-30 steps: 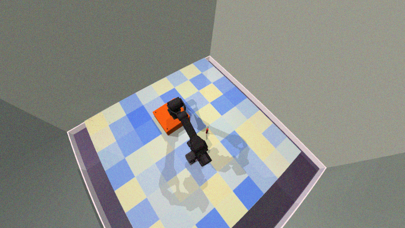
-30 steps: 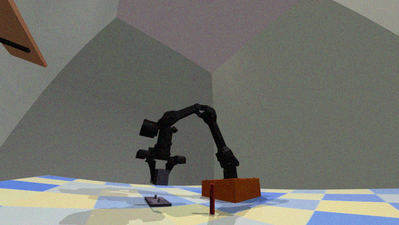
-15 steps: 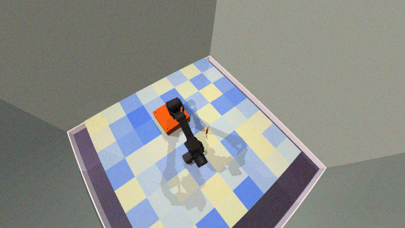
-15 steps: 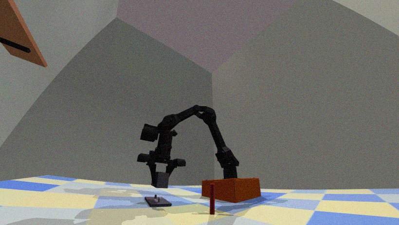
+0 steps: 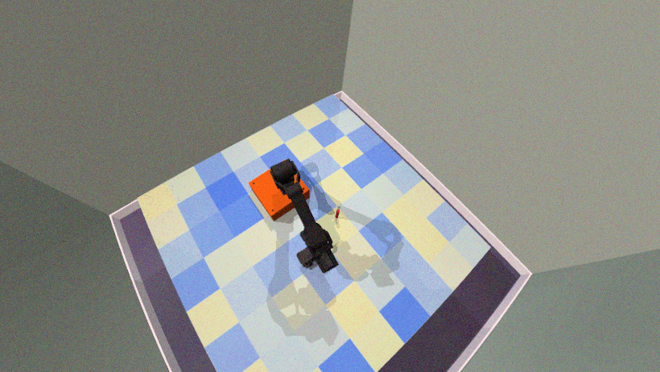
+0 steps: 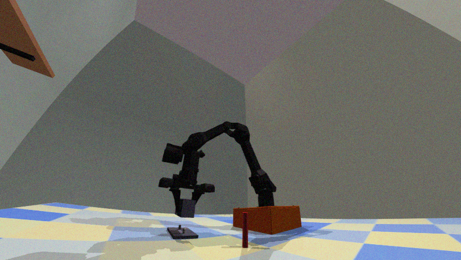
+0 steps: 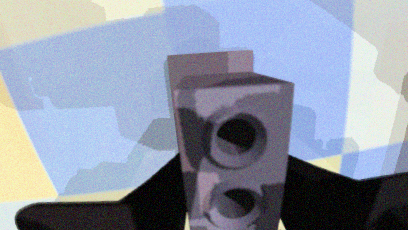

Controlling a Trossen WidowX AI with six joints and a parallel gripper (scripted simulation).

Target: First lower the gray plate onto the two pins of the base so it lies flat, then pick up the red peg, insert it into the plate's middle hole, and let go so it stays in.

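Note:
My gripper (image 6: 184,207) (image 7: 222,153) is shut on the gray plate (image 6: 188,209) (image 7: 276,110), a thick block. It holds the plate above the dark base (image 6: 190,236) (image 7: 197,69), with a visible gap in the exterior view. Two round holes show in the plate in the wrist view. The base lies on the floor with two short upright pins. In the wrist view only its far end shows past the plate, and the pins are hidden. The red peg (image 5: 337,213) (image 6: 245,229) stands upright, apart from the gripper and base. In the top view the arm hides the plate and base.
The arm's orange mounting block (image 5: 265,196) (image 6: 253,219) stands behind the peg in the exterior view. A pale raised rim (image 5: 436,188) borders the checkered floor. A brown panel (image 6: 24,41) hangs at the upper left of the exterior view.

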